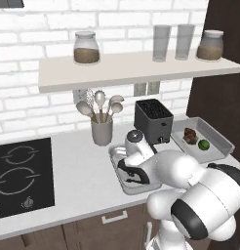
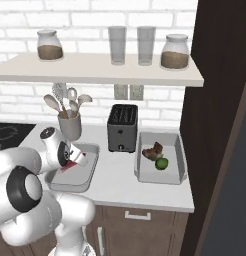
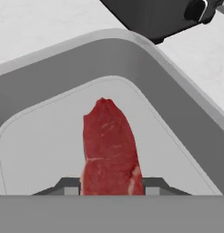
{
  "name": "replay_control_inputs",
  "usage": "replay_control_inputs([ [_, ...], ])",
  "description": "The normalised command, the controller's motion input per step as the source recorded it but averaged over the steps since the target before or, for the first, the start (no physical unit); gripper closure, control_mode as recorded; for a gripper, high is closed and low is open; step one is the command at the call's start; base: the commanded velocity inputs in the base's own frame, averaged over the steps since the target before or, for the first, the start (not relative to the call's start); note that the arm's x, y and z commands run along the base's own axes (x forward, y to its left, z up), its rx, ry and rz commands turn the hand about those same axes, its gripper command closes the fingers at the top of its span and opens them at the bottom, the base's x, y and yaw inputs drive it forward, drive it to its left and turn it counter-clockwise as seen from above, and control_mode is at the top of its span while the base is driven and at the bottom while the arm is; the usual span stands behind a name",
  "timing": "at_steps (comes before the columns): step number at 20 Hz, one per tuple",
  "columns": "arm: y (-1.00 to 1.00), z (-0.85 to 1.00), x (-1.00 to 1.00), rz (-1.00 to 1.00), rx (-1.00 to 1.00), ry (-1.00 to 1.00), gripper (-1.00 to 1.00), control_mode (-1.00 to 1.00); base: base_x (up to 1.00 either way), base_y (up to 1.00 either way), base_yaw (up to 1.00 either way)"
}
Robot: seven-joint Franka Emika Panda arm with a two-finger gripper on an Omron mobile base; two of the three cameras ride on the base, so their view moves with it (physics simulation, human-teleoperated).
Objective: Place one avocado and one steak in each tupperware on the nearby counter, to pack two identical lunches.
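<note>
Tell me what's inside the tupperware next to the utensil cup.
The steak, clamped in the gripper, hangs over the pale floor of the tupperware. No avocado shows inside, though the arm covers part of it from the base views.

The steak (image 3: 109,150) is deep red with thin pale marbling lines. The tupperware (image 3: 186,123) under it is pale grey, with a lighter floor. The counter (image 1: 78,180) is grey-white over dark brown cabinets (image 2: 150,225). The toaster (image 2: 122,127) is black. In the second grey tupperware (image 2: 176,170) lie a green avocado (image 2: 161,163) and a red-brown steak (image 2: 154,151).
</note>
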Motion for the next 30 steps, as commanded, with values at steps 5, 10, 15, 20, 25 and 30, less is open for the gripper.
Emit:
replay_control_inputs([
  [5, 0.00, -0.03, 0.43, -0.03, 0.00, 0.00, -1.00, -1.00, 0.00, 0.00, 0.00],
  [10, 0.10, 0.02, 0.04, -0.09, 0.00, 0.00, -1.00, -1.00, 0.00, 0.00, 0.00],
  [15, 0.04, 0.45, -0.27, -0.11, 0.01, 0.00, -1.00, -1.00, 0.00, 0.00, 0.00],
  [20, -0.01, 0.98, -0.97, -0.04, 0.07, 0.00, -1.00, -1.00, 0.00, 0.00, 0.00],
  [25, -0.15, 0.88, -1.00, 0.07, 0.02, -0.03, -1.00, -1.00, 0.00, 0.00, 0.00],
  [30, -0.37, 0.89, -0.77, 0.28, -0.04, -0.12, -1.00, -1.00, 0.00, 0.00, 0.00],
])
